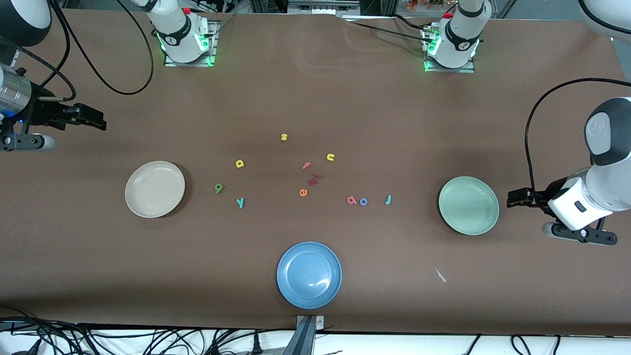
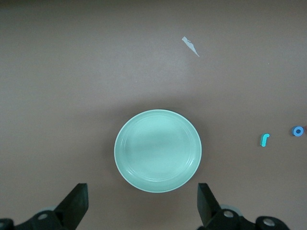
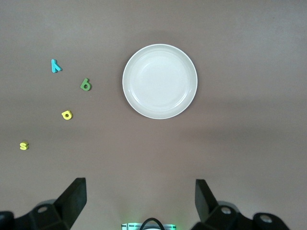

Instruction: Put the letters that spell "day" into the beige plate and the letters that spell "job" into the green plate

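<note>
The beige plate lies bare toward the right arm's end, with yellow d, dark green a and teal y beside it on the table. The green plate lies bare toward the left arm's end. Red-pink b, blue o and teal j sit in a row beside it. My left gripper hangs open over the table by the green plate. My right gripper hangs open near the beige plate. Both hold nothing.
A blue plate lies near the front edge. Yellow s, yellow u, pink f, orange e and small red pieces are scattered mid-table. A white scrap lies nearer the camera than the green plate.
</note>
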Controlling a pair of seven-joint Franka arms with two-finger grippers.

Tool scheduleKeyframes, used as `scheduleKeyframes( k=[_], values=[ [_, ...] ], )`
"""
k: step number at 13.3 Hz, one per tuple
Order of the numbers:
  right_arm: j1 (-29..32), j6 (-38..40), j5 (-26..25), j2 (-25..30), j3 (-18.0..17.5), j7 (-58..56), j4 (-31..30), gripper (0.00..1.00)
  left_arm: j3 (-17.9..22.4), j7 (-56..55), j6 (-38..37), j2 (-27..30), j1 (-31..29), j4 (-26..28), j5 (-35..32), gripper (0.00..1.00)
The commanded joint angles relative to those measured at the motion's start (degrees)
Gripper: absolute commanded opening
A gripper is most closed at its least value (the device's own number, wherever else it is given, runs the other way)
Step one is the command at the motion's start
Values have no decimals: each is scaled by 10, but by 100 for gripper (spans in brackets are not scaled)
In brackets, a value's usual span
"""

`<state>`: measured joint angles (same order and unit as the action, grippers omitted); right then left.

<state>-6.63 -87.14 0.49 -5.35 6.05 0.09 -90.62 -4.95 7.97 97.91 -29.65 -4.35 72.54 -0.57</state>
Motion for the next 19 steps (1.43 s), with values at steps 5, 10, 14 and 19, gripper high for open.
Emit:
scheduleKeyframes(
  k=[5, 10, 14, 19],
  values=[
    [5, 10, -5, -2, -2, -9, 9, 100, 3, 6, 3, 5, 0, 3, 22, 100],
    [5, 10, -5, -2, -3, -9, 9, 100, 3, 13, 3, 3, -1, 3, 22, 100],
    [5, 11, -4, -2, -3, -9, 9, 100, 2, 14, 3, 3, -1, 3, 22, 100],
    [5, 11, -5, -2, -3, -9, 9, 100, 3, 14, 3, 3, -1, 3, 22, 100]
  ],
)
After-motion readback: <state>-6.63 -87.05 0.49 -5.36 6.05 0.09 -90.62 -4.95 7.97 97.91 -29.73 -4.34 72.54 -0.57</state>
